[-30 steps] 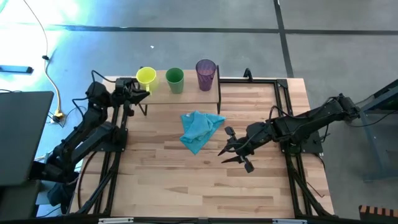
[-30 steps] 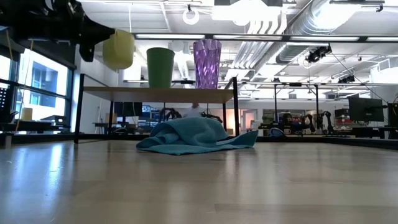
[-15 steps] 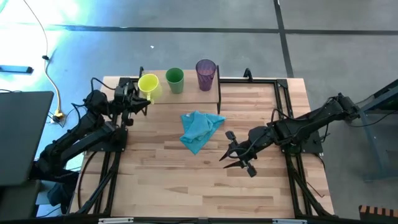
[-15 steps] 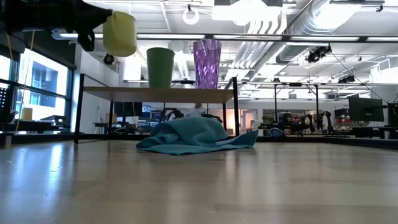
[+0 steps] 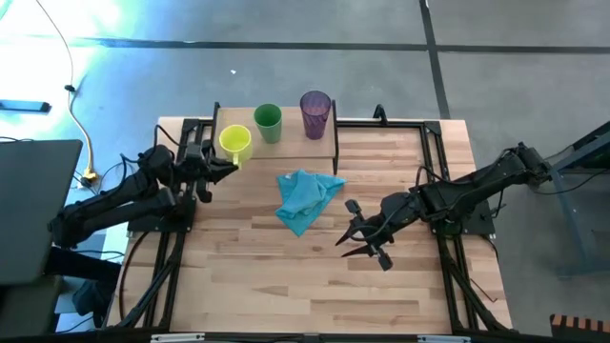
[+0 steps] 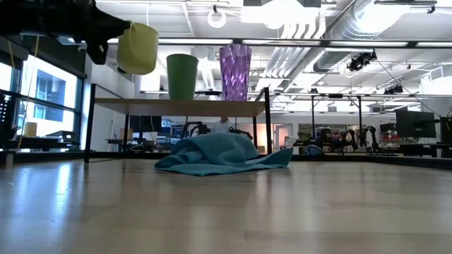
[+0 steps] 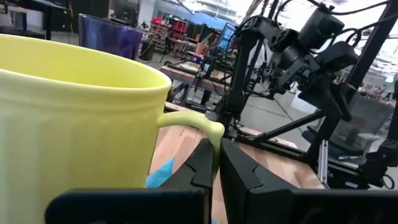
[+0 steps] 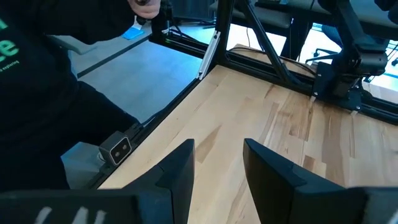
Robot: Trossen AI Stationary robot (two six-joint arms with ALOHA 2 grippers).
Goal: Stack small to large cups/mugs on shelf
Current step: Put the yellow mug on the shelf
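Left gripper pinched shut on the handle of the yellow mug; clear only in the left wrist view, where both fingers clamp the thin handle loop. Low view adds what the overhead cannot: mug tilted and lifted clear above the shelf. From above, mug at 9 o'clock of the green cup, near the shelf's left end. Green cup and purple tumbler upright on the board, side by side, tumbler at 3 o'clock of the cup.

Right gripper over bare table at 4 o'clock of the blue cloth, fingers spread, holding nothing. Cloth crumpled in front of the shelf, hiding part of the open space beneath it in the low view.

Right wrist view alone catches a dark sleeve with partial green lettering; unreadable.
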